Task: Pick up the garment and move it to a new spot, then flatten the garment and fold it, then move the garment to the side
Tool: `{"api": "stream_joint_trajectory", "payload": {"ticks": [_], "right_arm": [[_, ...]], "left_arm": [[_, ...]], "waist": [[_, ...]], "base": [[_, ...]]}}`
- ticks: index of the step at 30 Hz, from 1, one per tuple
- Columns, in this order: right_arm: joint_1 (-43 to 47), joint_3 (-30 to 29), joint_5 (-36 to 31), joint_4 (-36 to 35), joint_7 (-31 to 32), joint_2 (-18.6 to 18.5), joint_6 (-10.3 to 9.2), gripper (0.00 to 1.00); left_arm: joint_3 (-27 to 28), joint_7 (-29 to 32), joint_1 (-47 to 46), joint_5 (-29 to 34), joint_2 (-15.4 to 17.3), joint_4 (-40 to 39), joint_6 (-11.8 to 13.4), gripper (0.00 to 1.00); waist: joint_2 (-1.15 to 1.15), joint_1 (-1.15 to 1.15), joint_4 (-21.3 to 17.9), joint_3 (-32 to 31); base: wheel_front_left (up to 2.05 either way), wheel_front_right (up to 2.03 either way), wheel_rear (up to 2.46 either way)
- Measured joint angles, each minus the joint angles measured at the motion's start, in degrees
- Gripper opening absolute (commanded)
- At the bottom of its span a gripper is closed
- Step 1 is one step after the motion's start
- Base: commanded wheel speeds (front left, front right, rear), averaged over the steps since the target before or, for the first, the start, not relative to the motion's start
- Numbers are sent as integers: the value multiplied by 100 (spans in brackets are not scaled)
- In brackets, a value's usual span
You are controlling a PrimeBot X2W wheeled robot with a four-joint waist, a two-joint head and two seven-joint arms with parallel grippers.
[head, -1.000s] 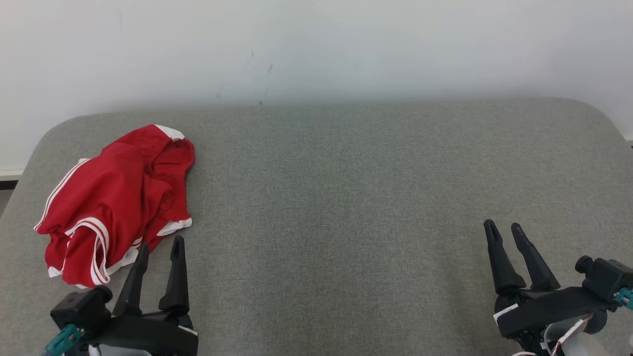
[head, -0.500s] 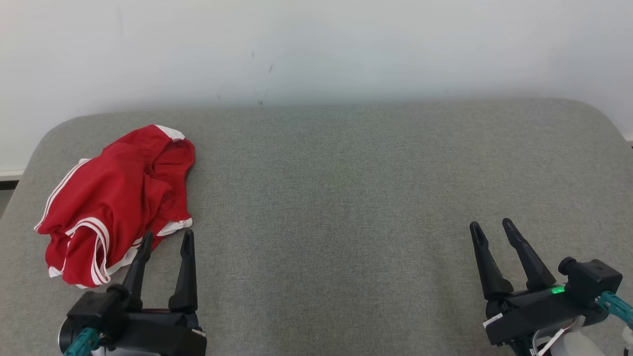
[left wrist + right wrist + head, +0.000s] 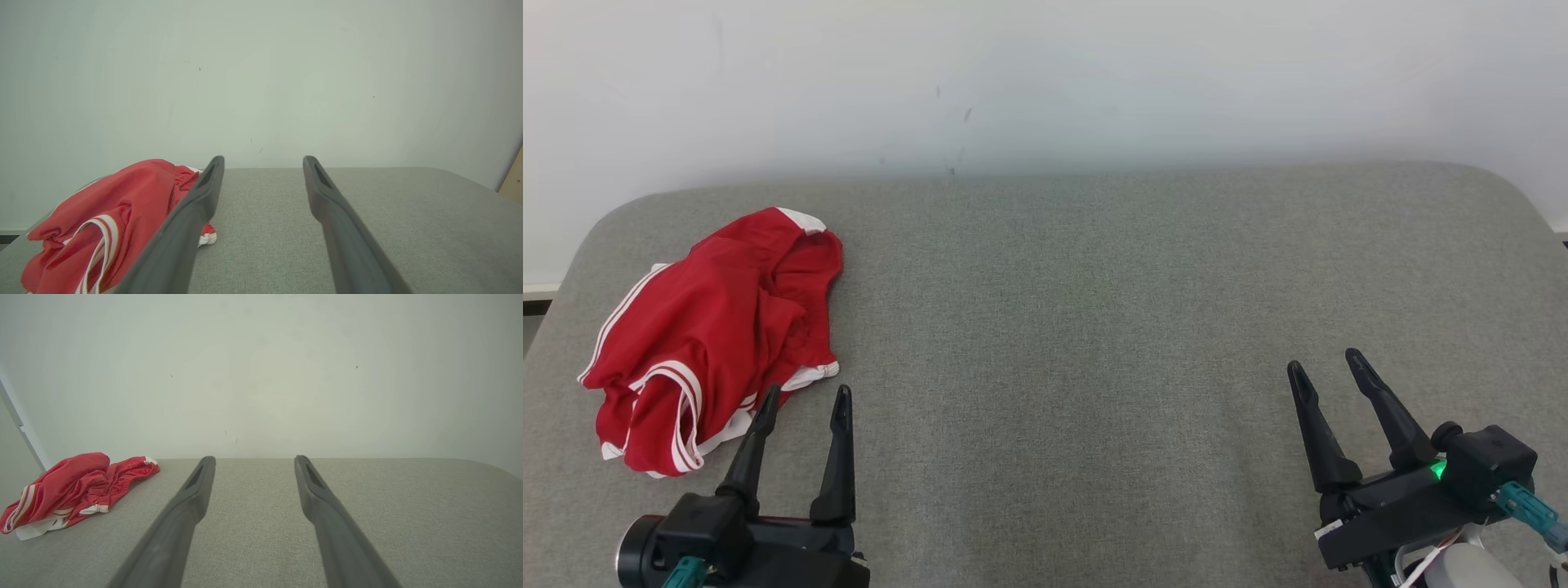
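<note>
Both grippers released; garment bunched just ahead and to the left of the left gripper.

The left gripper (image 3: 807, 392) has its fingers spread apart with bare pad (image 3: 1078, 327) between them. Its left fingertip overlaps the near hem of the garment (image 3: 715, 335) in the head view, but contact cannot be confirmed. The garment is red with white stripes, crumpled and unfolded, and lies on the pad. In the left wrist view it sits left of that finger and partly behind it. The right gripper (image 3: 1324, 361) is likewise spread over bare pad, with the garment well apart on its far left. A green light (image 3: 1439, 471) shows on its body. A pale wall (image 3: 1045, 82) stands beyond both grippers.
</note>
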Motion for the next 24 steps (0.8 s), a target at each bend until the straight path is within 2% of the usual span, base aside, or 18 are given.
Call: {"api": "stream_joint_trajectory", "payload": {"ticks": [15,24], "right_arm": [[13,-149,-89,-3,0,41,26,100],[129,-260,-93,-89,-25,40,78,100]], "left_arm": [[65,0,-5,52,-84,38,-110,100],[70,1,-7,52,-154,108,-159,100]], "waist": [[0,0,21,-14],[0,0,239,-9]], "base": [[0,0,0],[0,0,0]]}}
